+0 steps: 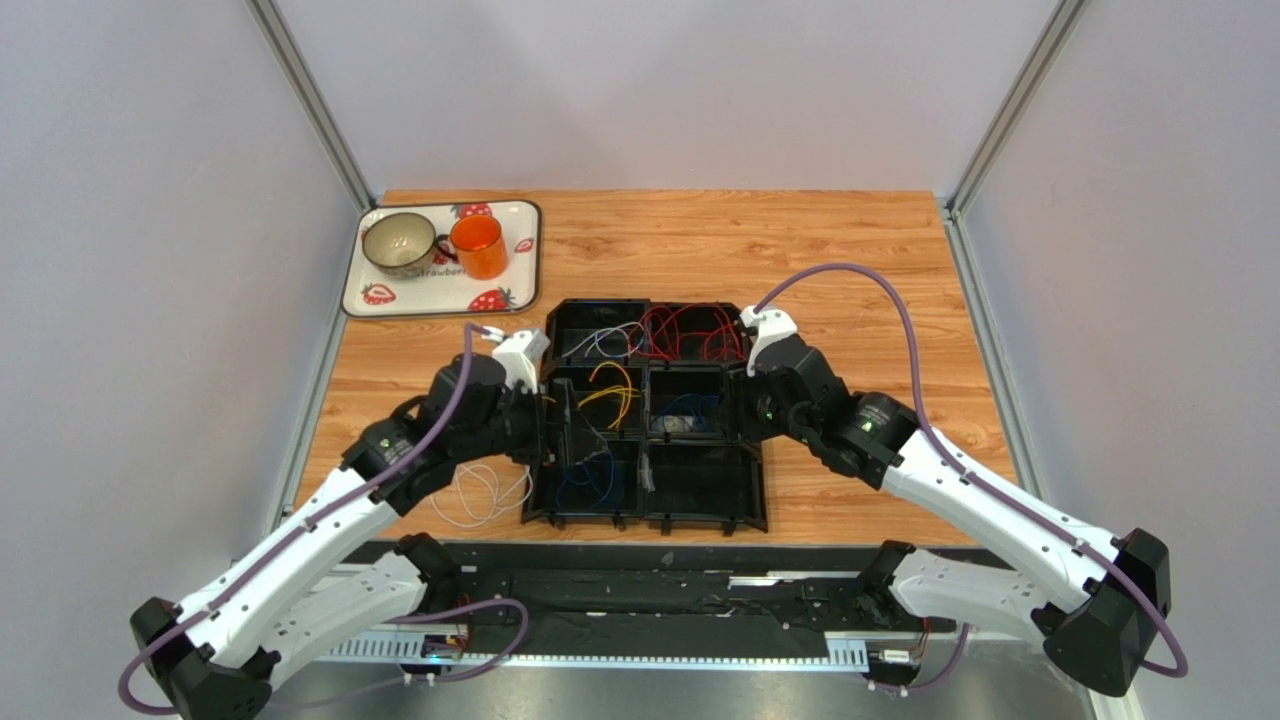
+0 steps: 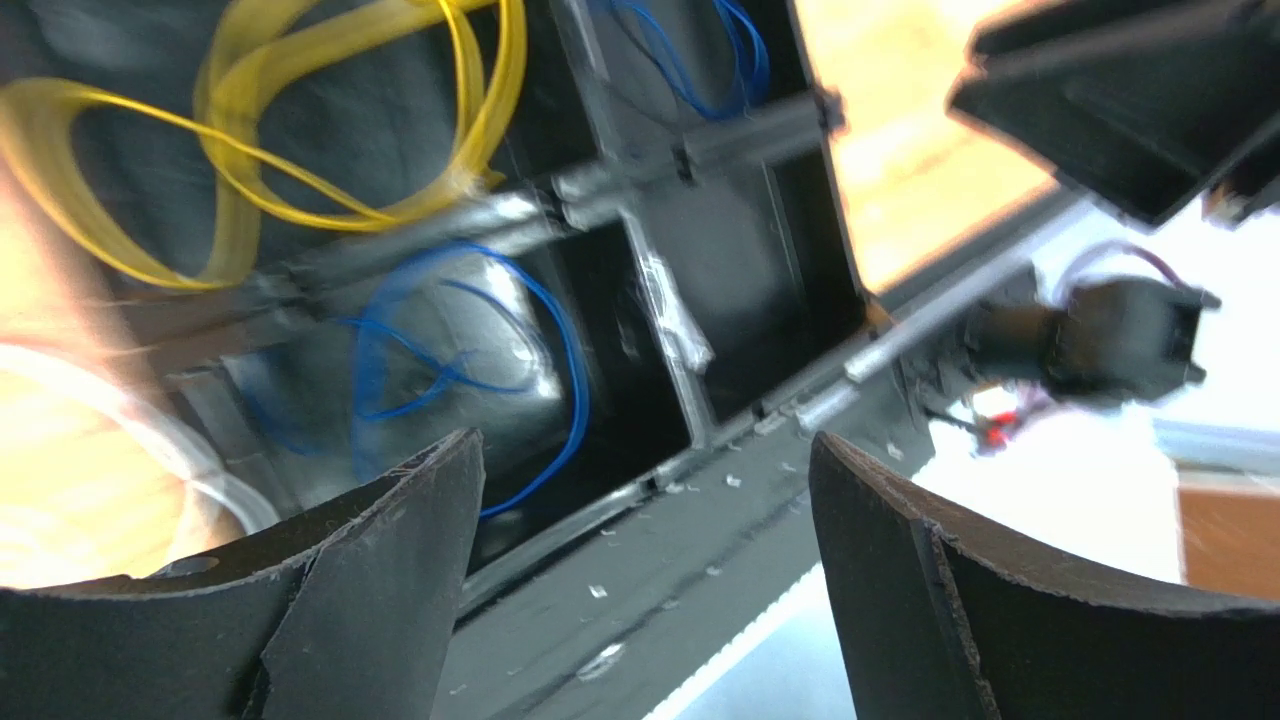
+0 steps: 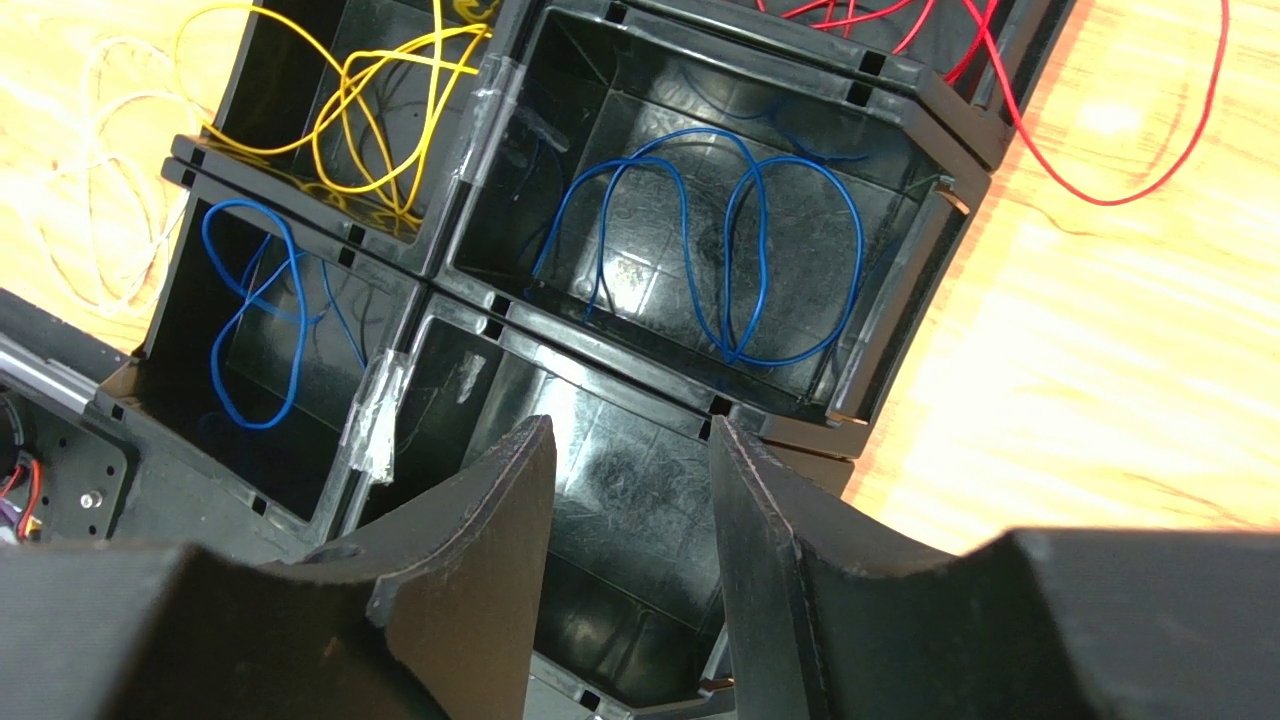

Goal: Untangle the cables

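A black compartment tray holds thin looped cables: red cable at the back right, yellow cable in the middle left, blue cable at the front left. A white cable lies on the table left of the tray. My left gripper is open and empty at the tray's left side; in the left wrist view it hangs over the blue cable, with the yellow one beyond. My right gripper is open and empty above a bare compartment, near another blue cable.
A strawberry-print tray with a grey cup and an orange mug stands at the back left. Part of the red cable spills onto the wood right of the black tray. The arm rail runs along the near edge.
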Tool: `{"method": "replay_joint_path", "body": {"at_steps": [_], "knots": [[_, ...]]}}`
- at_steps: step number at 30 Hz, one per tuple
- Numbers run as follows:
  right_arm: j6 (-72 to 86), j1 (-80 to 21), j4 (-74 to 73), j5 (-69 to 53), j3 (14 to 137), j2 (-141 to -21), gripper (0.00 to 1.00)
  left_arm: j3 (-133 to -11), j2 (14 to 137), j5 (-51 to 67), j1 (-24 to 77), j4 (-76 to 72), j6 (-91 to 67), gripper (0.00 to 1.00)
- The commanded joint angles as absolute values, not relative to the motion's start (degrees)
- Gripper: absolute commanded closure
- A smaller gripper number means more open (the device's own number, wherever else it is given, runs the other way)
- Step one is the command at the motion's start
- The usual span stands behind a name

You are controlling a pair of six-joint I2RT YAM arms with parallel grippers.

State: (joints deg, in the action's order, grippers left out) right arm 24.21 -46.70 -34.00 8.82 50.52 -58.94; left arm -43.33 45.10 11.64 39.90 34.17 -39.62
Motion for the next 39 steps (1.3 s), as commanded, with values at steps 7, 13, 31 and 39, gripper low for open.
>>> {"method": "replay_joint_path", "body": {"at_steps": [7, 13, 31, 39], "knots": [[25.6, -46.9, -32.2, 7.0, 51.1, -59.1, 0.54, -55.9, 45.1, -19.5, 40.0, 59.8, -39.4, 0.14], [25.8, -47.3, -31.5, 6.2, 51.1, -59.9, 0.55, -46.9, 41.4, -20.8, 40.0, 59.8, -53.5, 0.1], [26.3, -47.4, -30.5, 5.8, 50.0, -60.7, 0.55, -31.4, 40.6, -20.0, 39.9, 44.6, -54.2, 0.19], [26.4, -47.4, -30.1, 5.7, 50.0, -61.5, 0.55, -28.1, 43.9, -18.4, 40.0, 38.9, -52.3, 0.32]]}}
